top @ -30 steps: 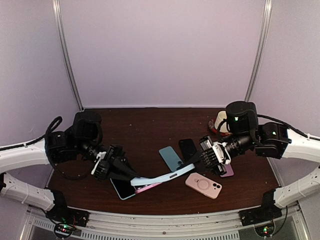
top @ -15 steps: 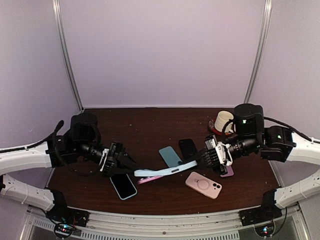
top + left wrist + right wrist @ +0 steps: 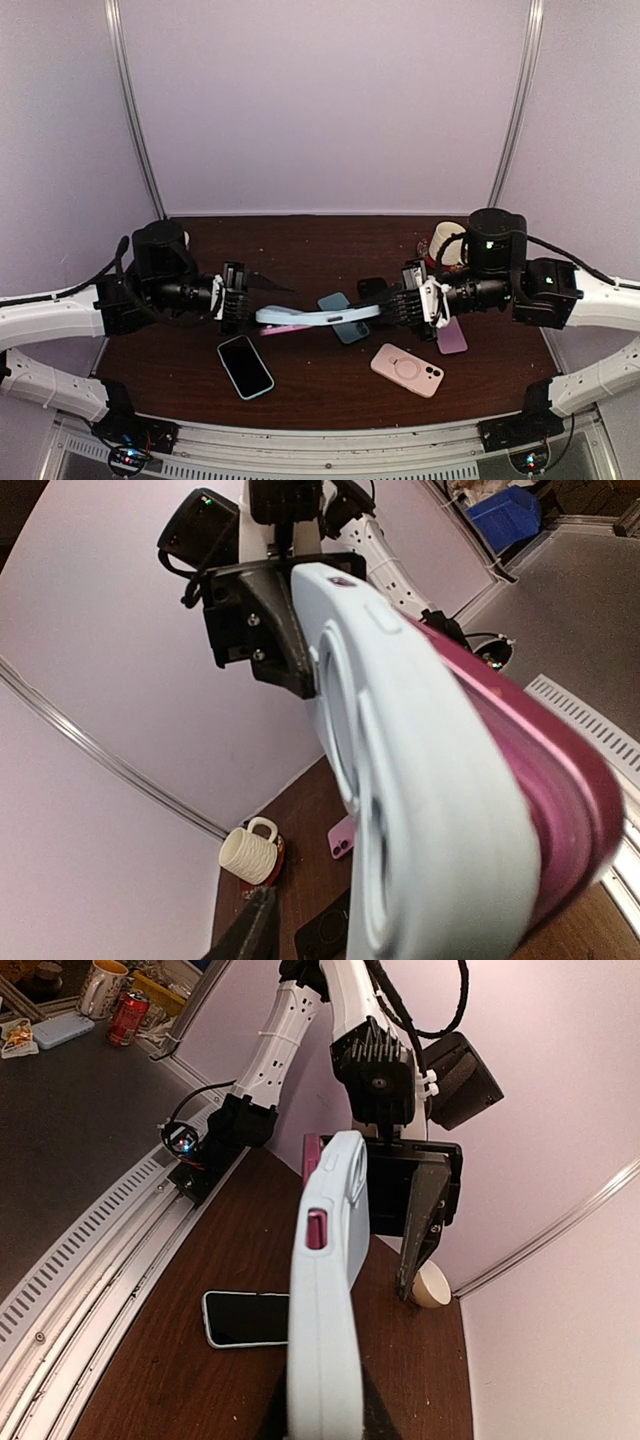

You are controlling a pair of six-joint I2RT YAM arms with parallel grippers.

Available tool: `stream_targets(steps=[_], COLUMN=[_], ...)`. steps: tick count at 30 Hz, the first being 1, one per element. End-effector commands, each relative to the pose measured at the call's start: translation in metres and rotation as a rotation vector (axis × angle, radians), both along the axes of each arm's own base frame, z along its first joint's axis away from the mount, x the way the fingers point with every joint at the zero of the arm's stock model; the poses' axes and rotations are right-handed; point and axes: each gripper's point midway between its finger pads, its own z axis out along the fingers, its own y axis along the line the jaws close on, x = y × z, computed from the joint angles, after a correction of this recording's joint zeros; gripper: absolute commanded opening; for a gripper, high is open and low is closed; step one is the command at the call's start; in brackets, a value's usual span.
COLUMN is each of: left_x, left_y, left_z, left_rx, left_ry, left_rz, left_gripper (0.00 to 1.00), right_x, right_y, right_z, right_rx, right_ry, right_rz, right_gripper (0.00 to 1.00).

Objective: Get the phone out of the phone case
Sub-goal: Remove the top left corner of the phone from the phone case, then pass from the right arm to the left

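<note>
Phone case (image 3: 320, 316), pale blue, hangs above the tabletop (image 3: 300, 390), stretched between the two arms, with the pink phone (image 3: 284, 329) peeking out beneath its left end. Right gripper (image 3: 395, 305) has its fingers clamped on the case's right end. Left gripper (image 3: 240, 300) sits right up against the other end, but I cannot tell whether its fingers grip.

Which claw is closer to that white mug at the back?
The right. The right gripper sits just in front of the mug, clamped on one end of the light blue case; the left gripper is far off at the case's other end.
</note>
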Motion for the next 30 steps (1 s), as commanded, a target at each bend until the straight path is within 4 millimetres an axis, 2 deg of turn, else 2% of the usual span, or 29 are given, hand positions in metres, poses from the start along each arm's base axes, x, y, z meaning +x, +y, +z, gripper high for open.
stream_targets(steps=[1, 6, 10, 15, 19, 23, 30], left_x=[0.022, 0.051, 0.07, 0.077, 0.08, 0.087, 0.114], left_y=[-0.002, 0.004, 0.011, 0.02, 0.024, 0.027, 0.044], left_z=[0.047, 0.071, 0.073, 0.082, 0.081, 0.079, 0.082], left_rx=[-0.176, -0.299, -0.325, -0.355, -0.349, -0.332, -0.332], left_ry=[-0.05, 0.005, 0.001, -0.016, -0.03, -0.043, -0.081], left_rz=[0.118, 0.286, 0.402, 0.45, 0.464, 0.493, 0.66], left_gripper=[0.38, 0.38, 0.38, 0.39, 0.39, 0.41, 0.6], right_x=[-0.01, 0.004, 0.021, 0.049, 0.072, 0.081, 0.107], right_y=[0.013, 0.026, 0.036, 0.039, 0.03, 0.02, -0.009], right_z=[0.017, 0.012, 0.008, 0.004, 0.005, 0.005, 0.018], right_rx=[0.088, 0.122, 0.14, 0.154, 0.165, 0.142, 0.171], right_ry=[-0.024, -0.046, -0.065, -0.097, -0.14, -0.186, -0.25], right_rz=[0.051, -0.027, -0.119, -0.272, -0.42, -0.485, -0.694], right_gripper=[0.0, 0.0, 0.0, 0.0, 0.0, 0.0, 0.0])
